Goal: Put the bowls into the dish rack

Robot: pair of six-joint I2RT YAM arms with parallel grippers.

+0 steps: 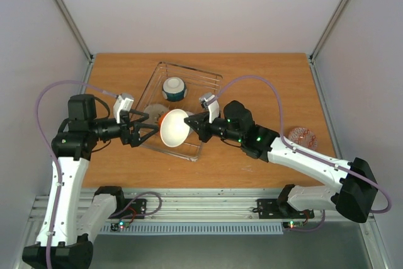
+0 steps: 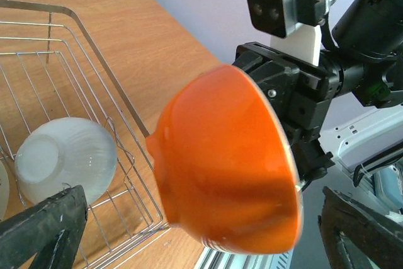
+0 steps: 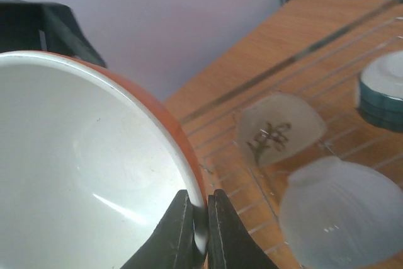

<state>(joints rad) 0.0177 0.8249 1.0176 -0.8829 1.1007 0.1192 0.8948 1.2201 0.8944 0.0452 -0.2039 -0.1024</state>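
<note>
My right gripper (image 1: 194, 125) is shut on the rim of the orange bowl (image 1: 175, 128), which hangs tipped on its side over the near end of the dish rack (image 1: 211, 80). In the right wrist view the right gripper (image 3: 200, 234) pinches that rim, the white inside of the orange bowl (image 3: 82, 168) filling the left. My left gripper (image 1: 146, 131) stands open just left of the bowl's foot. In the left wrist view the orange bowl (image 2: 227, 162) sits between the wide fingers (image 2: 44, 225); contact cannot be made out. Inside the rack lie a teal-banded bowl (image 1: 174, 89), a sprig bowl (image 3: 280, 127) and an upturned white bowl (image 2: 66, 159).
A small bowl with a reddish pattern (image 1: 303, 138) stands on the wooden table (image 1: 264, 80) at the right, beside the right forearm. The rack's raised wire rim (image 2: 94, 48) runs close under the held bowl. Grey walls enclose the table on three sides.
</note>
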